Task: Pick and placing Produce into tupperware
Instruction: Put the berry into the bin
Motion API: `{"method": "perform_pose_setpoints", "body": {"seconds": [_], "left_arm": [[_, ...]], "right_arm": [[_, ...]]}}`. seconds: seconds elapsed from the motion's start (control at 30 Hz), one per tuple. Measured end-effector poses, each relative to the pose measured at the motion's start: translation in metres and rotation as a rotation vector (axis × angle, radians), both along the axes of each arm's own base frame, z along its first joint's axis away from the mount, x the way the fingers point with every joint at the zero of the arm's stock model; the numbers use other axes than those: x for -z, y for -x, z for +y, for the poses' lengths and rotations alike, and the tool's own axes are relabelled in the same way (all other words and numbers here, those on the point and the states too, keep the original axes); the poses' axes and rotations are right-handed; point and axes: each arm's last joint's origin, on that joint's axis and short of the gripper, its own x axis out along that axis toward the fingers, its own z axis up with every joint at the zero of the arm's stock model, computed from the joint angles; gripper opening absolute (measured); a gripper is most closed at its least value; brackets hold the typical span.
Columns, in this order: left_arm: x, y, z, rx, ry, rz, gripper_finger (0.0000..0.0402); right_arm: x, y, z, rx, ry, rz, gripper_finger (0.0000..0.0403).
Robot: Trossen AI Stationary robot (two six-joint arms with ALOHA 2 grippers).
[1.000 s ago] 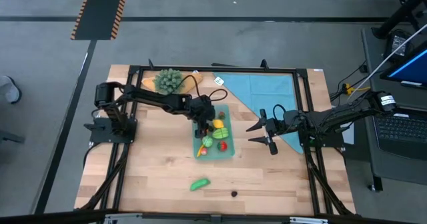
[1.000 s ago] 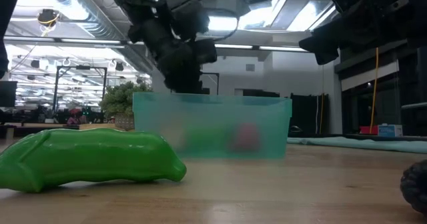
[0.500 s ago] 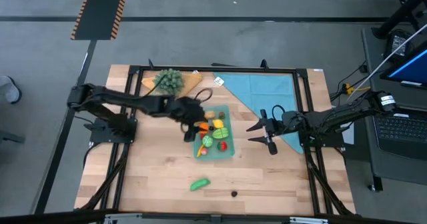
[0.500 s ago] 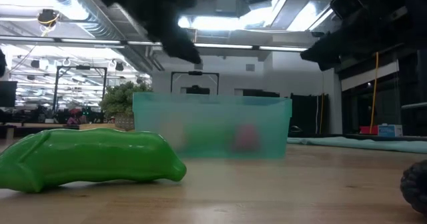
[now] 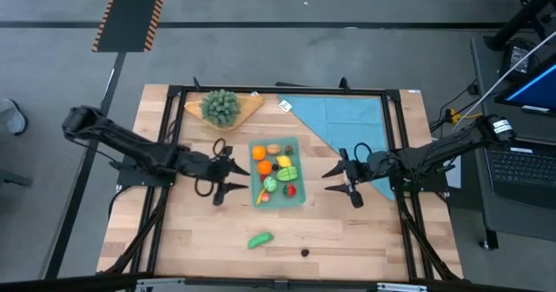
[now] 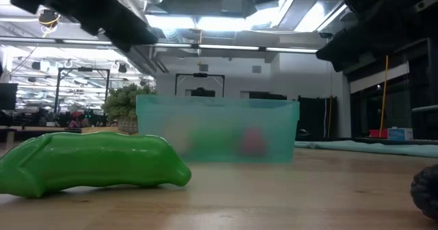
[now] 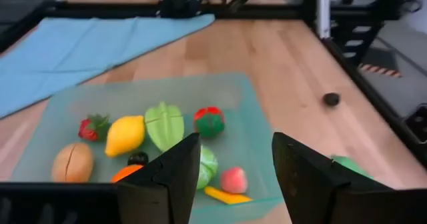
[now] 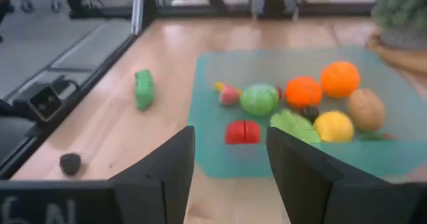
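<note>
On the wooden bench (image 5: 174, 240), the left gripper (image 5: 228, 172), jaws parted and empty, hovers beside the teal tupperware (image 5: 297, 199) holding produce (image 5: 276, 169), a green pod (image 5: 259, 239) lying loose nearby, while the right gripper (image 5: 337, 176) waits opposite, jaws apart, empty.

The tupperware (image 5: 297, 196) sits mid-counter (image 5: 365, 235) with produce (image 5: 276, 171) in it, between the left pincer (image 5: 228, 175) and right pincer (image 5: 339, 181). Two pieces (image 5: 260, 239) lie in front; a cloth (image 5: 334, 114) behind.

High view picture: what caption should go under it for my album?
Teal tupperware filled with toy produce, an open gripper either side, pea pod left on the table.
</note>
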Motion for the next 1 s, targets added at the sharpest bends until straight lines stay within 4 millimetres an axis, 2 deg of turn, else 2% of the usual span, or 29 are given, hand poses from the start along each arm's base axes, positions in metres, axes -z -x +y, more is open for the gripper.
{"method": "perform_pose_setpoints", "body": {"seconds": [0.13,0.3,0.7,1.0], "left_arm": [[-0.002,0.008,-0.005,0.023,0.005,-0.034,0.0179],[-0.002,0.009,-0.008,0.038,0.005,-0.035,0.0179],[-0.002,0.012,-0.015,0.075,0.004,-0.03,0.0179],[-0.001,0.015,-0.024,0.121,0.002,-0.021,0.0179]], "right_arm": [[-0.017,-0.007,0.01,-0.028,0.0,0.078,0.0188],[-0.034,-0.018,0.032,-0.041,0.032,0.172,0.0188],[-0.037,-0.056,0.101,0.041,0.142,0.439,0.0188],[-0.038,-0.085,0.147,0.051,0.201,0.541,0.0188]]}}
